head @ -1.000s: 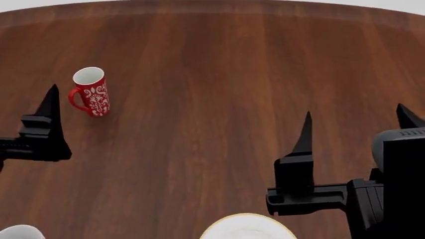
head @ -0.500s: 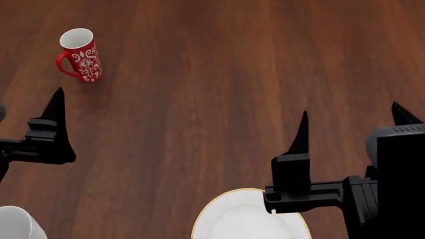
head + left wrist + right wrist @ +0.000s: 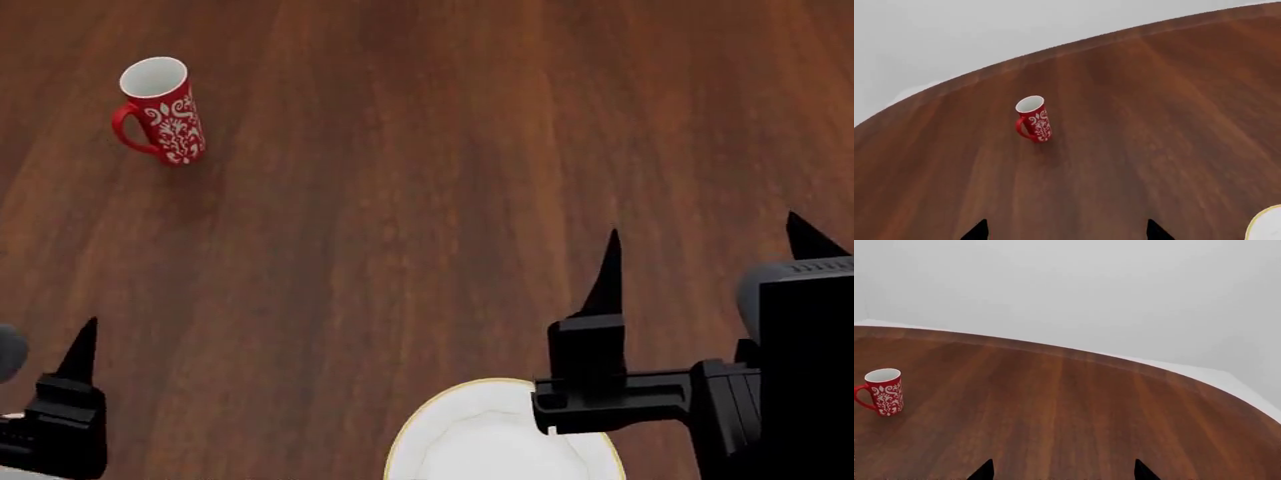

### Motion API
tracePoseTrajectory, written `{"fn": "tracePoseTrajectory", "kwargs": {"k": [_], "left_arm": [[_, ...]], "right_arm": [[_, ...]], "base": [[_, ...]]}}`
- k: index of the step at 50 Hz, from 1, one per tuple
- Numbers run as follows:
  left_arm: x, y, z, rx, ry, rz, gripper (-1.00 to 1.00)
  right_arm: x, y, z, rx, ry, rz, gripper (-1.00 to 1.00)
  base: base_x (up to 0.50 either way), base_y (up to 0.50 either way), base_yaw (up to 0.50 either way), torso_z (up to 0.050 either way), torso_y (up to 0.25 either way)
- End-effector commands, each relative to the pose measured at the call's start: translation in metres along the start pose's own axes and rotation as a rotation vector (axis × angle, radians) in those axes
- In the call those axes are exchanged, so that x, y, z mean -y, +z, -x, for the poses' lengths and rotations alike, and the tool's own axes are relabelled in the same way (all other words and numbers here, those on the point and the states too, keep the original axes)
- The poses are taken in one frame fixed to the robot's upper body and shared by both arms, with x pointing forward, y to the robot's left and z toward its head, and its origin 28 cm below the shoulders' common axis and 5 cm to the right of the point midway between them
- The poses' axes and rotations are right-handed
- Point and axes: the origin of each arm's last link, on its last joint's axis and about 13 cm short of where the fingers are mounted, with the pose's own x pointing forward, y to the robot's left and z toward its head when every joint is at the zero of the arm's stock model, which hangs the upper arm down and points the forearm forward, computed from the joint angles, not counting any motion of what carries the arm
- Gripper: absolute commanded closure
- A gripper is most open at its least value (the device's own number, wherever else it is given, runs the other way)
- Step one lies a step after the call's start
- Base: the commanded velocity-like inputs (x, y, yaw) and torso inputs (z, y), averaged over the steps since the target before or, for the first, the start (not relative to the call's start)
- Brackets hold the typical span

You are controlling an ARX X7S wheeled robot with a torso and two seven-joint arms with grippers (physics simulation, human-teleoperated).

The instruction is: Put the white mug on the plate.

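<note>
Only slivers of the white mug show, behind my left gripper in the head view's bottom left corner. The plate (image 3: 467, 440), white with a thin gold rim, lies at the near edge of the head view, partly cut off and partly behind my right gripper (image 3: 707, 235). Its rim also shows in the left wrist view (image 3: 1267, 225). My right gripper is open and empty above the table, just beyond the plate. My left gripper (image 3: 1066, 232) is open and empty; one of its fingers (image 3: 80, 365) shows at the head view's bottom left.
A small red mug with a white floral pattern (image 3: 160, 110) stands upright at the far left; it also shows in the left wrist view (image 3: 1033, 120) and the right wrist view (image 3: 882, 391). The dark wooden round table (image 3: 400, 200) has its far edge in both wrist views.
The head view first tilted down, bringing in more of the plate. My left gripper then moved back toward me into the bottom left corner, where the white mug is. The right gripper stayed put.
</note>
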Motion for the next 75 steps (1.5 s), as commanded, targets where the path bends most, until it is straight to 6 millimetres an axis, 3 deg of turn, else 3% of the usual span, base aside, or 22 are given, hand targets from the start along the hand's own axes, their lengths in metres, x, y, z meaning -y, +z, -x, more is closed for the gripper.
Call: {"fn": "tracePoseTrajectory", "kwargs": {"k": [1, 12, 20, 32, 54, 75], "left_arm": [[-0.013, -0.002, 0.054, -0.128, 0.003, -0.037, -1.00], [-0.020, -0.006, 0.082, -0.192, 0.052, -0.042, -1.00], [-0.017, -0.028, 0.077, -0.269, 0.007, 0.020, -1.00], [-0.020, -0.038, 0.072, -0.347, 0.046, 0.026, -1.00], [-0.031, -0.072, 0.029, -0.448, 0.049, 0.077, -1.00], [-0.030, -0.099, 0.013, -0.555, 0.009, 0.092, -1.00]], "right_arm": [[0.001, -0.001, 0.003, 0.003, -0.003, -0.002, -1.00], [0.000, -0.002, 0.002, 0.008, 0.008, -0.009, -1.00], [0.000, -0.004, 0.000, 0.002, 0.012, -0.009, -1.00], [-0.001, -0.006, -0.004, -0.004, 0.022, -0.017, -1.00], [-0.001, -0.011, -0.004, -0.011, 0.027, -0.031, -1.00], [-0.001, -0.012, -0.002, -0.015, 0.023, -0.031, -1.00]], "base": [[0.00, 0.00, 0.00, 0.000, 0.000], [0.00, 0.00, 0.00, 0.000, 0.000], [0.00, 0.00, 0.00, 0.000, 0.000], [0.00, 0.00, 0.00, 0.000, 0.000], [0.00, 0.00, 0.00, 0.000, 0.000], [0.00, 0.00, 0.00, 0.000, 0.000]]}}
